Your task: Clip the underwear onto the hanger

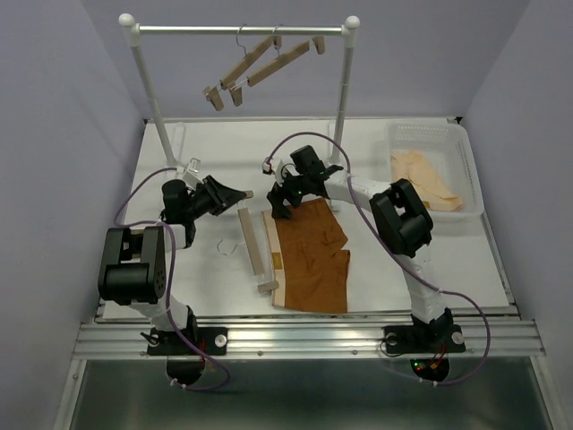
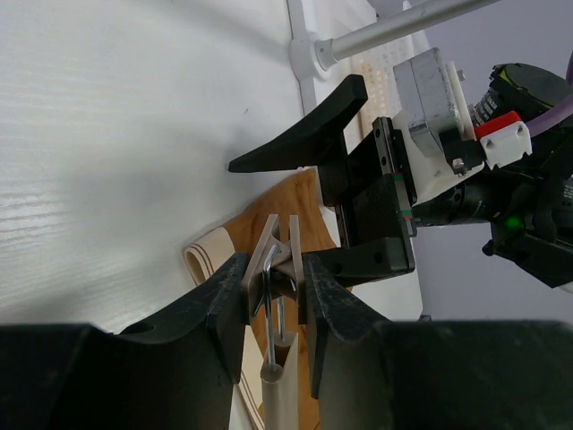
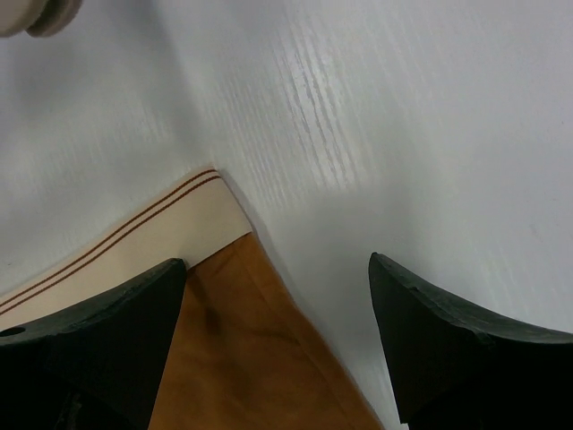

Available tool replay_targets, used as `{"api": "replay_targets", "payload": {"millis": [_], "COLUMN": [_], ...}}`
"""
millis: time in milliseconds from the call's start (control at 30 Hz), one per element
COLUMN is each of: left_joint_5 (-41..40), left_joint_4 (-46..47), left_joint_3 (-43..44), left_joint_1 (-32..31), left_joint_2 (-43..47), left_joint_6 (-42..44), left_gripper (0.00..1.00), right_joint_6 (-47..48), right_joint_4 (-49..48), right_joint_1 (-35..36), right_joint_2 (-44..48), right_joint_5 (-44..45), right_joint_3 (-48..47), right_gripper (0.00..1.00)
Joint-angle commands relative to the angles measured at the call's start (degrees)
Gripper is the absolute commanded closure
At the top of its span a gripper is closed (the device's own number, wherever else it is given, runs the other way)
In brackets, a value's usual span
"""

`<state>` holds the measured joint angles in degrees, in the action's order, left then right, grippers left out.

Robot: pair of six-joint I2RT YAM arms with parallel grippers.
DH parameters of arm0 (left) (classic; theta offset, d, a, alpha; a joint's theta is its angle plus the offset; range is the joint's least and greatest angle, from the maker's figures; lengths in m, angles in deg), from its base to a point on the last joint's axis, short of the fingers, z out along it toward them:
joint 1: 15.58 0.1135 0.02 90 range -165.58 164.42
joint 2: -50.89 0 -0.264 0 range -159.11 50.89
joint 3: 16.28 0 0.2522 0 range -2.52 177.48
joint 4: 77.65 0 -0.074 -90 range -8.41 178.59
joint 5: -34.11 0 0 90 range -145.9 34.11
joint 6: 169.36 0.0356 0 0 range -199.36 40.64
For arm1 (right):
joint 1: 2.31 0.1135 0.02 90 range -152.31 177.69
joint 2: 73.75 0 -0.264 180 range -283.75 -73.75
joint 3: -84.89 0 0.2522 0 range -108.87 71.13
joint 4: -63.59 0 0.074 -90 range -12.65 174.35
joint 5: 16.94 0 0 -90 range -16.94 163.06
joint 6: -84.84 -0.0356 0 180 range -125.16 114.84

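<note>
The hanger [image 1: 254, 249] is held up off the table at its far end, a light-wood bar with a clip at each end. The rust-brown underwear [image 1: 311, 255] lies flat just right of it, its tan waistband [image 1: 274, 260] along the bar. My left gripper [image 1: 238, 194] is shut on the clip at the hanger's far end. In the left wrist view, its fingers [image 2: 222, 296] squeeze that clip [image 2: 279, 262]. My right gripper [image 1: 281, 202] is open and empty, just above the underwear's far waistband corner [image 3: 143, 240]. The brown fabric [image 3: 242, 367] lies between its fingertips [image 3: 421, 313].
A white rail [image 1: 242, 30] at the back carries two more wooden hangers [image 1: 260, 63]. A white basket [image 1: 466, 170] at the right holds cream garments [image 1: 425, 179]. The hanger's wire hook [image 1: 226, 249] points left across the table.
</note>
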<state>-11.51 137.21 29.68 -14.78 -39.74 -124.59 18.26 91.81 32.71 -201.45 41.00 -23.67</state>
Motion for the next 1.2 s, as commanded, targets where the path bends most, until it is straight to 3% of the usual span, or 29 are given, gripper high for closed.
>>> {"api": "replay_targets", "payload": {"millis": [0, 633, 1067, 1167], "left_joint_5": [2.38, 3.7, 4.75, 4.84], "left_joint_4": [2.97, 2.97, 3.06, 3.06], "left_joint_3": [2.51, 2.86, 3.48, 3.39], "left_joint_1": [-0.18, -0.18, -0.18, -0.18], "left_joint_2": [-0.95, -2.18, -2.8, -2.88], "left_joint_6": [0.94, 1.9, 2.08, 2.17], "left_gripper": [1.0, 1.0, 1.0, 1.0], "right_joint_6": [0.05, -2.06, -0.48, -0.39], "right_joint_4": [-1.54, -4.87, -4.61, -4.18], "right_joint_1": [1.71, 2.86, 5.32, 5.32], "right_joint_2": [-1.32, 0.7, -6.42, -7.65], "right_joint_5": [0.4, 0.95, 3.13, 4.54], "right_joint_3": [-4.6, -7.24, -10.31, -10.84], "right_gripper": [0.12, 0.12, 0.12, 0.15]}}
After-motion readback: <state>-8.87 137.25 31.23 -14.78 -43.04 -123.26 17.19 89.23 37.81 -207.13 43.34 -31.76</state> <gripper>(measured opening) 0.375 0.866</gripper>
